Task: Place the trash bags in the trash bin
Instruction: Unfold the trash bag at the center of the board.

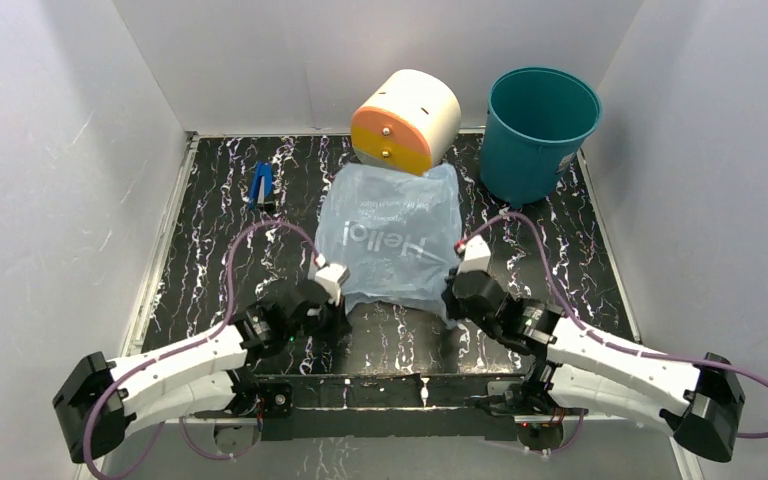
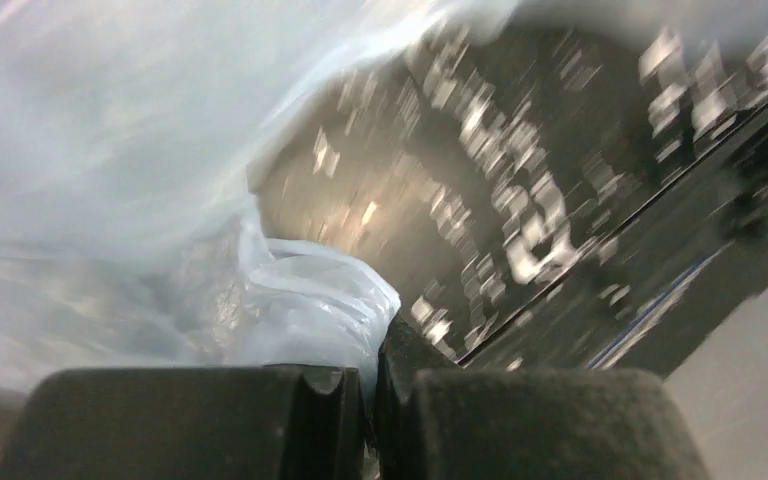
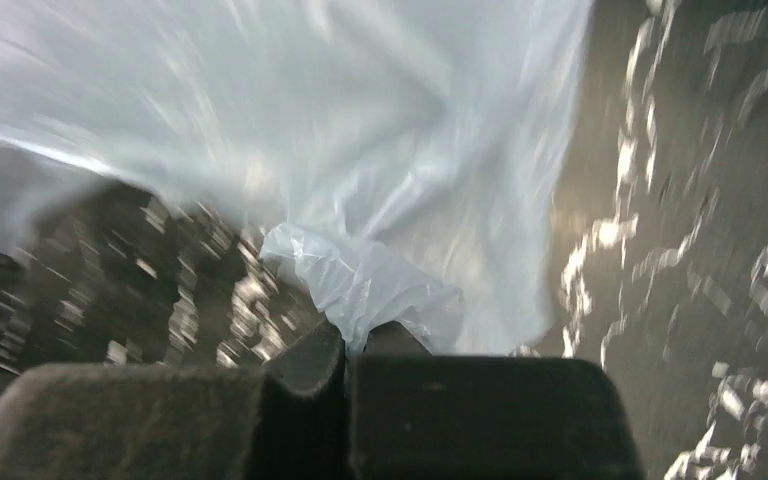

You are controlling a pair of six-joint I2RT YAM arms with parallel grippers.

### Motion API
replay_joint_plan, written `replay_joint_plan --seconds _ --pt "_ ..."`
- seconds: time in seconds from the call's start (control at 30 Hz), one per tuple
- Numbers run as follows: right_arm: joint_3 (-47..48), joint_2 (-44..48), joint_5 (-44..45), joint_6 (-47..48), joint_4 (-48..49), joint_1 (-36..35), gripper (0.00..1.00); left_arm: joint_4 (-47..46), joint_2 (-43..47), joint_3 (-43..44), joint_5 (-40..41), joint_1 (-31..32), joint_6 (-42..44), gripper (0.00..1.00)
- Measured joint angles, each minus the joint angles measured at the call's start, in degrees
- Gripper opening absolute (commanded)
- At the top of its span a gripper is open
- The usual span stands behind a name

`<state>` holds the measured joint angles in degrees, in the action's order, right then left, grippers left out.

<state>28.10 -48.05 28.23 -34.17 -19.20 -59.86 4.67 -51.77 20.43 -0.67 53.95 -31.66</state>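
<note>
Over marbled table (image 1: pixel 210 260), left hand (image 2: pixel 370 385) and right hand (image 3: pixel 348 350) pinch trash bag (image 1: pixel 395 235) corners.

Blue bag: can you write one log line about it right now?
blue bag: spread out, outside teal bin | left gripper: shut on bag edge | right gripper: shut on bag edge

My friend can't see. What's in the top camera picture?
The left claw and the right claw each pinch a near corner of a light-blue bag spread on a black table. Behind it sit an orange-faced drum and an upright teal bin.
</note>
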Motion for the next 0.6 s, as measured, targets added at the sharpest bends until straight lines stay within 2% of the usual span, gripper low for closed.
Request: replay_joint_plan --seconds 0.1,0.13,0.17,0.27,0.33,0.37,0.4,0.47,0.53,0.6 --pt "10.2 -1.6 2.1 5.3 2.2 1.0 0.00 5.6 -1.8 13.2 4.9 0.1 4.2 0.00" --pt "16.3 -3.6 2.4 8.8 3.1 1.4 0.00 7.7 -5.3 27.0 7.9 0.1 8.4 0.00" --pt "22.4 -5.6 2.5 11.9 4.1 1.7 0.00 7.4 -5.7 28.5 8.1 0.1 8.9 0.00" --pt "42.6 -11.2 0.9 19.8 6.7 2.3 0.00 9.2 -10.1 50.5 10.7 0.0 16.7 0.00" --pt "49.2 -10.4 -2.7 23.6 13.2 2.4 0.00 7.3 -9.8 60.8 10.4 0.0 21.2 0.00" --pt "48.8 -7.9 -4.8 25.1 17.1 2.4 0.00 5.9 -8.1 62.9 10.0 0.0 22.8 0.00" --pt "46.3 -4.1 -7.0 26.4 21.0 2.4 0.00 4.9 -6.0 63.4 9.6 0.0 24.0 0.00" --pt "38.1 3.9 -9.3 28.0 26.6 2.4 0.00 1.8 0.7 58.9 8.7 0.0 25.3 0.00" --pt "28.0 11.5 -8.5 27.8 29.7 2.4 0.00 -1.4 9.4 48.6 8.6 0.0 24.7 0.00" --pt "18.4 13.4 -5.6 23.2 29.6 2.4 0.00 -3.8 15.6 35.6 8.7 0.0 21.0 0.00"
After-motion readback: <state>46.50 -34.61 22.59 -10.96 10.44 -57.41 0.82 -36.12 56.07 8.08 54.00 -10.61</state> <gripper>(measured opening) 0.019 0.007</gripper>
